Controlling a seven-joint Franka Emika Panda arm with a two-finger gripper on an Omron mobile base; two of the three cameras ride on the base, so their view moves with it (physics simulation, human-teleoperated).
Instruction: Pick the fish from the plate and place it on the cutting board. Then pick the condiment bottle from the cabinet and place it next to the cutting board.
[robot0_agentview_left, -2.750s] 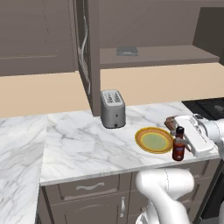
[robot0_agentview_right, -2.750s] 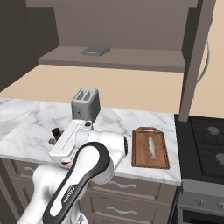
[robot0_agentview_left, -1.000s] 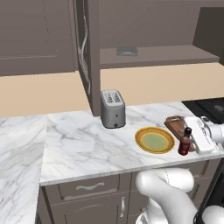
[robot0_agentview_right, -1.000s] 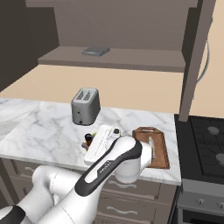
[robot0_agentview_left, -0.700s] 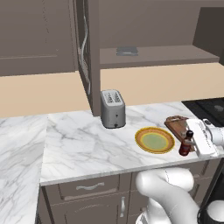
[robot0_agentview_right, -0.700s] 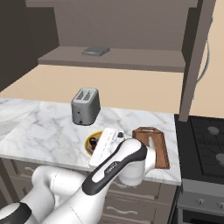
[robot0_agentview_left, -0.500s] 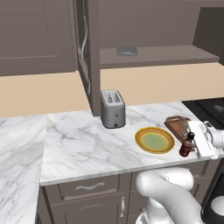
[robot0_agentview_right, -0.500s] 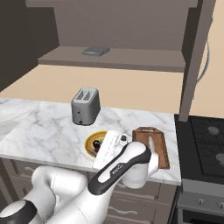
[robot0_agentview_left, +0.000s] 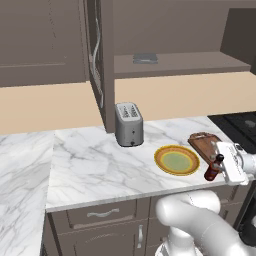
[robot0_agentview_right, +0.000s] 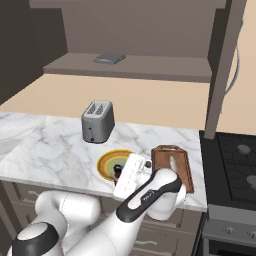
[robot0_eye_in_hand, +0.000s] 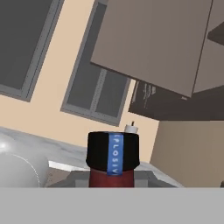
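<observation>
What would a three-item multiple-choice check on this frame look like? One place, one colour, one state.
1. Where does the fish lie?
A. on the plate
B. on the cutting board
C. in the gripper

2. What colour is the plate's rim?
A. yellow-orange
B. blue
C. black

3. What state is the gripper in?
A. open and empty
B. shut on the condiment bottle
C. shut on the fish

Key:
1 B, the right base view shows the pale fish on the dark board and the plate bare.
2 A, the rim rings a pale green centre.
3 B, the bottle is tilted in the fingers at the counter's front edge, between plate and board.
</observation>
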